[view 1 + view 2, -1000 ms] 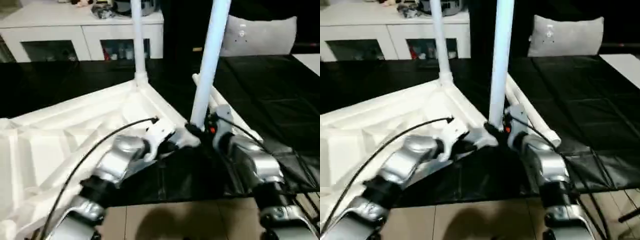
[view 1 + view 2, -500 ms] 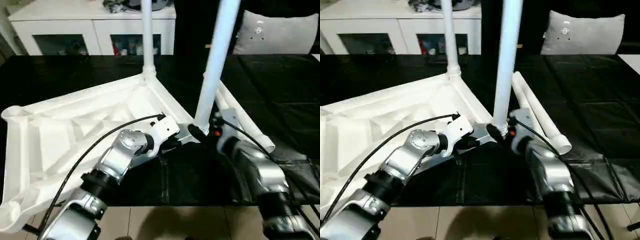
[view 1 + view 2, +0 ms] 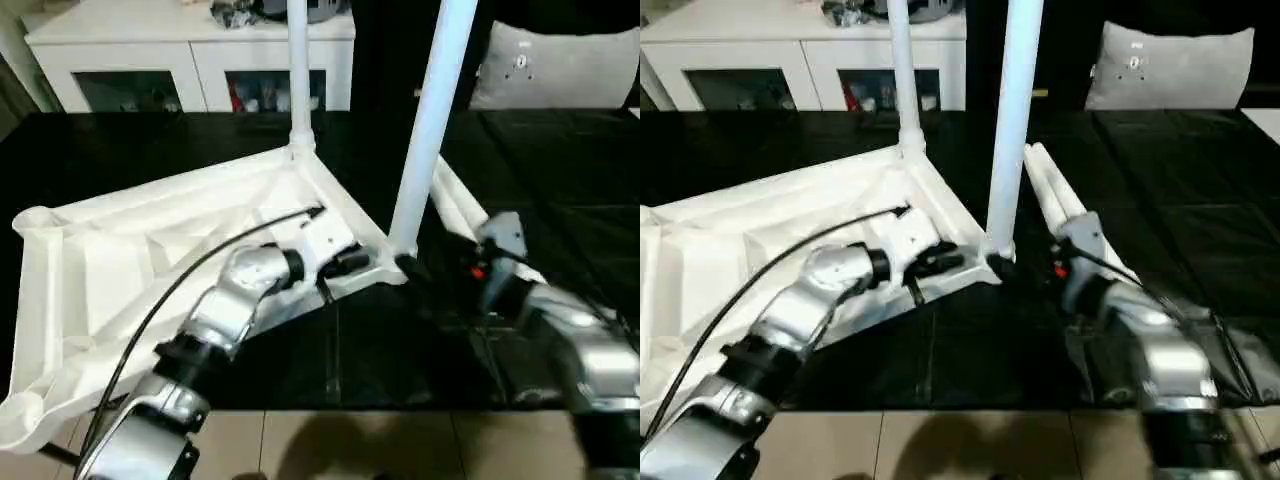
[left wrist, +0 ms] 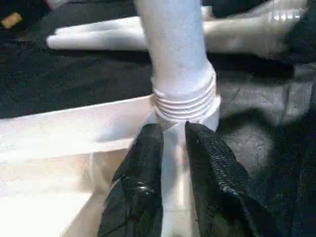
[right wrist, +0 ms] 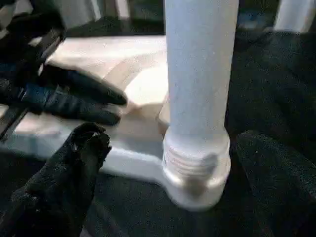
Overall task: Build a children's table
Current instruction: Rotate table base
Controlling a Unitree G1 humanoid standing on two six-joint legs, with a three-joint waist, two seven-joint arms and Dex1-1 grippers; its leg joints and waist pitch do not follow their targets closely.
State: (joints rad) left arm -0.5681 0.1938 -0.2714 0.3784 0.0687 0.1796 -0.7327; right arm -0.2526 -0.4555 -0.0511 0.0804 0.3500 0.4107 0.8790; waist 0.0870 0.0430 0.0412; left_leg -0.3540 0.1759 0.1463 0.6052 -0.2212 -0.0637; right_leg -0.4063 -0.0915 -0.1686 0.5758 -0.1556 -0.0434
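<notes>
Left gripper pinches the tabletop rim by the leg; right gripper gapes apart

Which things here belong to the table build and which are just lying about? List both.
Job:
top, upside down
far leg, upright in its socket
near leg, upright in its socket
two loose legs on the black mat
left pincer
right pincer

Lying about:
cabinet
cushion
</notes>
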